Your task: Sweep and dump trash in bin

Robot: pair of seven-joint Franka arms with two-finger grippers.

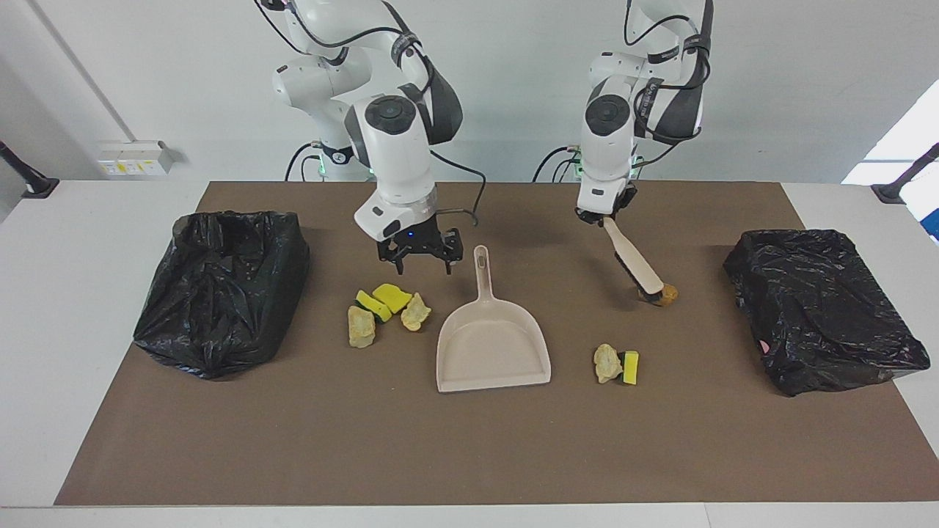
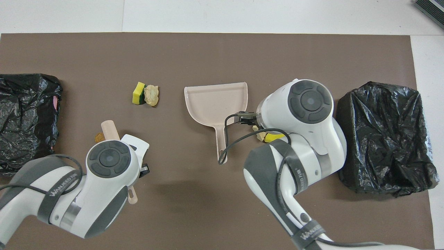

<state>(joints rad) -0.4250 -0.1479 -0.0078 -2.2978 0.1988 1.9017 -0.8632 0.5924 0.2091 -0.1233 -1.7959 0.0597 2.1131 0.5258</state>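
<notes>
The left gripper (image 1: 603, 217) has its fingers clamped on the brush (image 1: 637, 265), whose bristles appear to touch the golden-brown lump (image 1: 667, 295). The dustpan (image 1: 493, 348) lies toward the right arm's end of the desk from that lump, mouth away from the robots. The right gripper (image 1: 419, 253) hangs with fingers spread over the sponge cluster (image 1: 386, 312).

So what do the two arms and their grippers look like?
Both arms are glossy white with dark grey joint caps, grey bands with white lettering and black cables. The right gripper is black; the left gripper is black too.
</notes>
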